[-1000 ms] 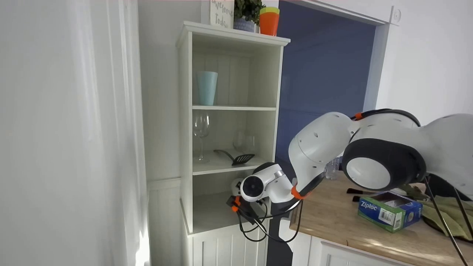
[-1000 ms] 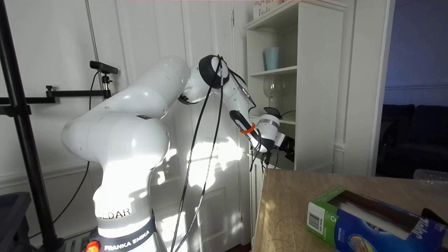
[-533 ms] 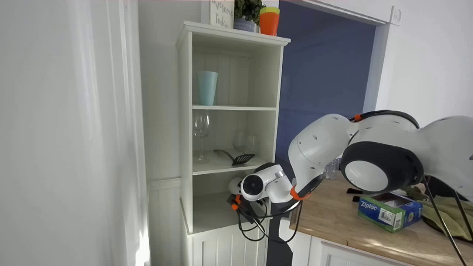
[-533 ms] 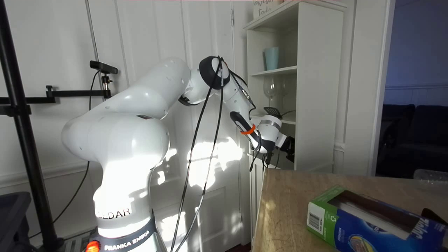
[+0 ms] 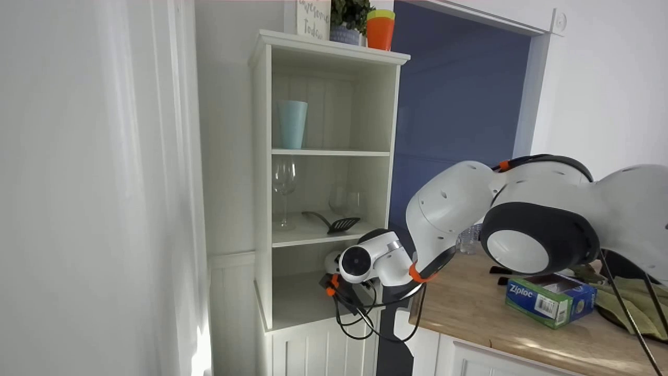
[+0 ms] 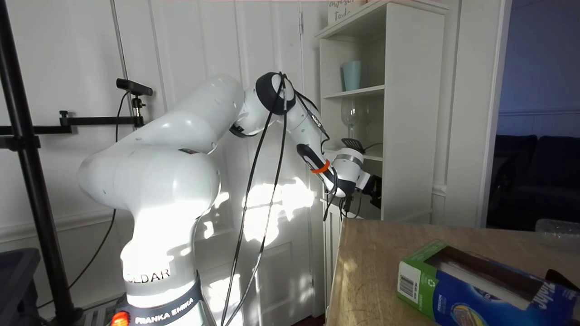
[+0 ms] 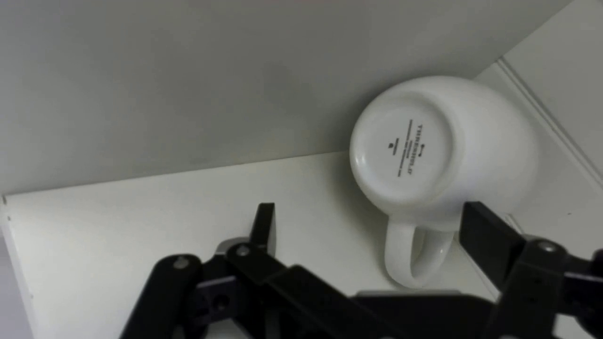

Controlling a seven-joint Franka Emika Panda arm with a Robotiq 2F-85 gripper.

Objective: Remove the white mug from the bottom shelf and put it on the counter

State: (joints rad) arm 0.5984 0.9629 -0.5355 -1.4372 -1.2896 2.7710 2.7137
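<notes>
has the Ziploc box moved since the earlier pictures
No. In both exterior views, the Ziploc box lies in the same spot on the counter, with no visible shift either way against the counter's edge.

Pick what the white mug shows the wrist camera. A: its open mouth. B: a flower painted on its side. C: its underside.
C: in the wrist view the white mug has its round underside facing the camera, with small print on it.

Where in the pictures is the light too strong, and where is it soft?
In an exterior view, glare burns out patches of the door and the arm's lower column; in the wrist view, the white mug is softly lit, with a blurry shadow alongside.
</notes>
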